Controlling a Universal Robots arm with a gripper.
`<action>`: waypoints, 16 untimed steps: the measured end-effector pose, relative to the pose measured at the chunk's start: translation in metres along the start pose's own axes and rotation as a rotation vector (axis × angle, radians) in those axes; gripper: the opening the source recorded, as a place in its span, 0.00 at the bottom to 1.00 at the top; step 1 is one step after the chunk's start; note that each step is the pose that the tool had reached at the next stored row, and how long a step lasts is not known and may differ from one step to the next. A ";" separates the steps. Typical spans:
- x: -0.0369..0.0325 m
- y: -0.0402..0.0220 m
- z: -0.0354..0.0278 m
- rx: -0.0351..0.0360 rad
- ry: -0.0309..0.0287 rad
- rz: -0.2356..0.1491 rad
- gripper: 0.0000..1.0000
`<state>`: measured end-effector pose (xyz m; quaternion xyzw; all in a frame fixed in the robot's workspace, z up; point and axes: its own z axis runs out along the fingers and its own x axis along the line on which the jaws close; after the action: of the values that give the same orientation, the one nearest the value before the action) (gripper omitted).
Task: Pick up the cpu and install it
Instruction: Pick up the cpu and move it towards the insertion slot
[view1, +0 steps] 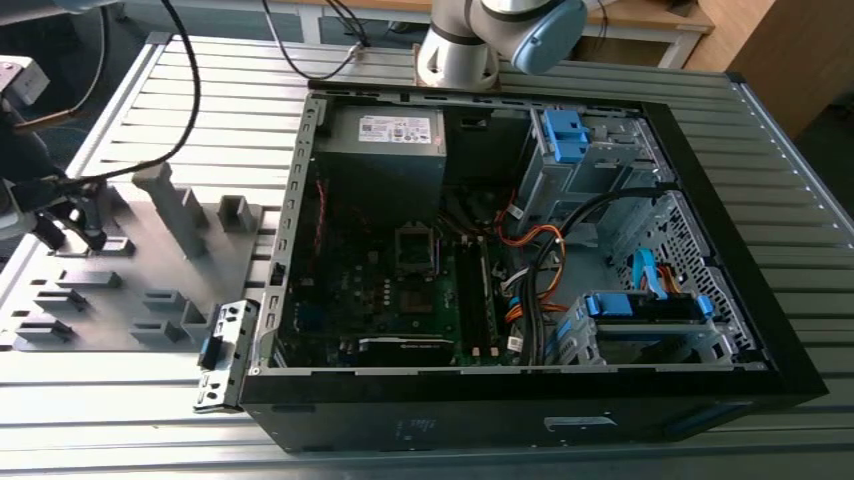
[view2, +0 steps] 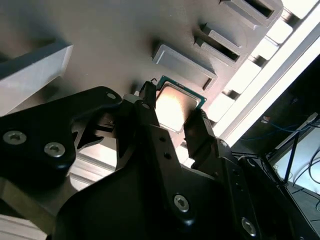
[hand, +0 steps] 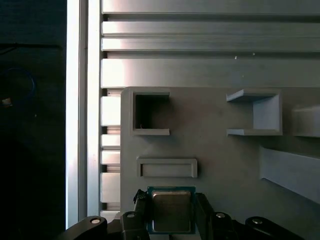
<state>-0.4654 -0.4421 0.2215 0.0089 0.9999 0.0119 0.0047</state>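
One black two-finger gripper points down over the grey moulded fixture plate at the exterior view's left, well apart from the open black computer case. The arm's base stands at the case's far side. The fingers are narrow, set against opposite edges of the small square silver-topped, green-rimmed cpu, near a shallow rectangular pocket. Lifted or resting, cannot tell.
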 end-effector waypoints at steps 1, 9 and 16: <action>0.0000 0.0001 -0.0029 -0.0001 -0.0001 0.000 0.47; -0.0003 0.0008 -0.0312 -0.0016 -0.0001 0.000 0.47; -0.0005 0.0015 -0.0600 -0.0053 0.0001 0.000 0.47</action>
<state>-0.4654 -0.4420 0.2816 0.0089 0.9998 0.0145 0.0047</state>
